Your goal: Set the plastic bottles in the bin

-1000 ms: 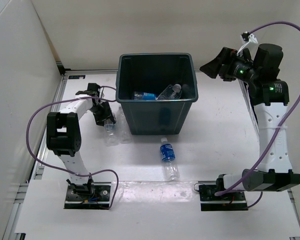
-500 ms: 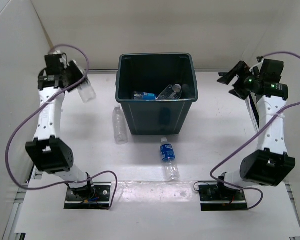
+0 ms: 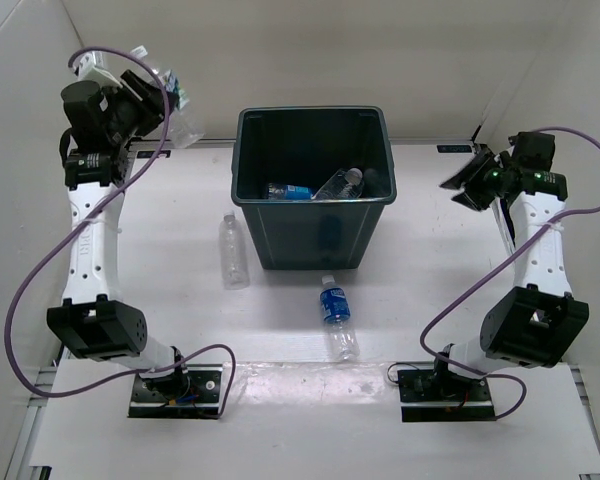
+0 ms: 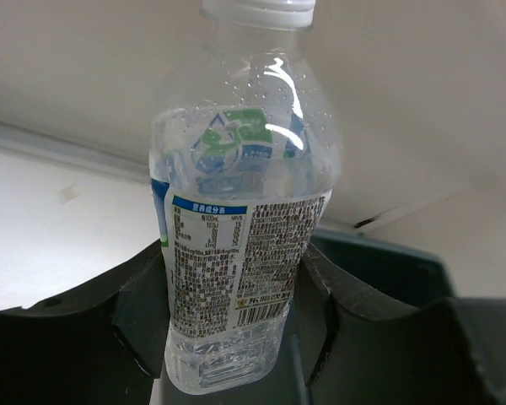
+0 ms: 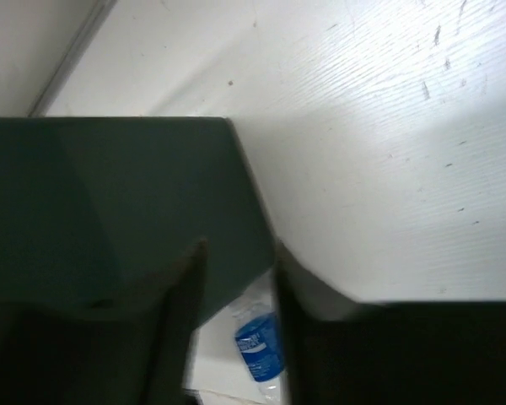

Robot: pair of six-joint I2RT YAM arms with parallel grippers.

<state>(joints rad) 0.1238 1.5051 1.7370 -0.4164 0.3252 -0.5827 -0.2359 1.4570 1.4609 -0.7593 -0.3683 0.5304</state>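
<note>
Resting on white table [image 3: 440,270]: dark teal bin [image 3: 310,235] standing upright toward the far side, clear bottle [image 3: 234,252] lying just left of it, blue-labelled bottle [image 3: 335,312] lying near its front wall.

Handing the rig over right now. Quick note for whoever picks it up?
Left end effector: shut on a white-capped bottle, raised high, left of the bin, not over it yet.
Right end effector: jaws apart, empty, raised to the right of the bin.
Done: two bottles visible in the bin, a blue-labelled one and a clear one.
Left: drop the held bottle in, then fetch the unlabelled bottle lying left of the bin and the blue-label bottle lying in front of it.
</note>
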